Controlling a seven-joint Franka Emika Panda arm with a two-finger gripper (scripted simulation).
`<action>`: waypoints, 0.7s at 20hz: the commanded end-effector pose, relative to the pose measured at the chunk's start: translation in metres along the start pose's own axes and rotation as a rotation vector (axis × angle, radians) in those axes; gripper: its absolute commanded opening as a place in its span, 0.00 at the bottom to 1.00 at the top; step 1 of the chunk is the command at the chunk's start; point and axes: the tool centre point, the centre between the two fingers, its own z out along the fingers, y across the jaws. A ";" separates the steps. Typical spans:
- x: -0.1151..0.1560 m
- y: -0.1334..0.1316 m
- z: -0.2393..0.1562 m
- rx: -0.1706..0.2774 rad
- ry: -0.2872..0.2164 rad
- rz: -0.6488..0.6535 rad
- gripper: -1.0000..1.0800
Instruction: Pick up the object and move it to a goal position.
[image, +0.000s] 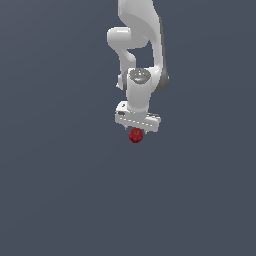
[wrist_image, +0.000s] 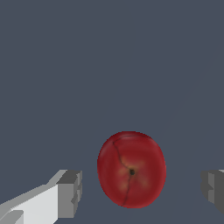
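The object is a small dark-red, roundish, slightly lumpy apple (image: 136, 135) with a dark dimple on its top. In the exterior view it sits just below the white gripper (image: 137, 129) of the arm. In the wrist view the apple (wrist_image: 131, 169) lies between the two grey fingertips (wrist_image: 70, 193), with clear gaps on both sides. The gripper (wrist_image: 142, 190) is open and touches nothing. The second fingertip shows only at the picture's edge.
The white arm (image: 136, 40) rises above the gripper toward the exterior view's top. Around it there is only a plain dark blue-grey surface (image: 60, 190). No goal marker shows.
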 end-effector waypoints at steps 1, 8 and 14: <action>-0.008 0.000 0.004 -0.002 -0.002 0.017 0.96; -0.012 0.000 0.007 -0.003 -0.004 0.024 0.96; -0.013 0.000 0.021 -0.004 -0.004 0.025 0.96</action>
